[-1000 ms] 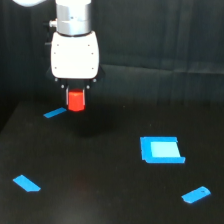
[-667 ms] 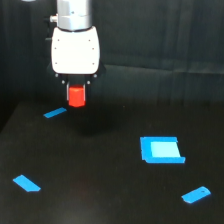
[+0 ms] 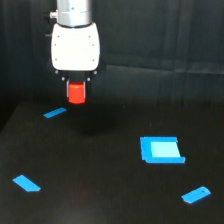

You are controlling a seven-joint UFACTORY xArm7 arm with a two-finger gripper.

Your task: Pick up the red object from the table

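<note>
Taking the red object [image 3: 76, 93] as the landmark and going from the exterior view's left: a flat blue strip [image 3: 26, 183] is lying on the desk [image 3: 100, 200] well below and to the left of it, and a second blue sliver [image 3: 54, 113] is sitting just below and slightly left. The red object itself is hanging directly under the white wrist housing [image 3: 75, 46], with the pincer [image 3: 76, 95] pinching it from both sides (its dark fingers are barely showing against the backdrop). The cylinder's axis is standing upright, in line with the pincer, and it appears to be clear of the desk, with a dim shadow lying beneath. To the right and lower, a blue square tray [image 3: 161, 150] is resting well apart, and a last blue piece [image 3: 196, 194] is lying farther right still. Any coming move looks to be a plain lift, straight up.
</note>
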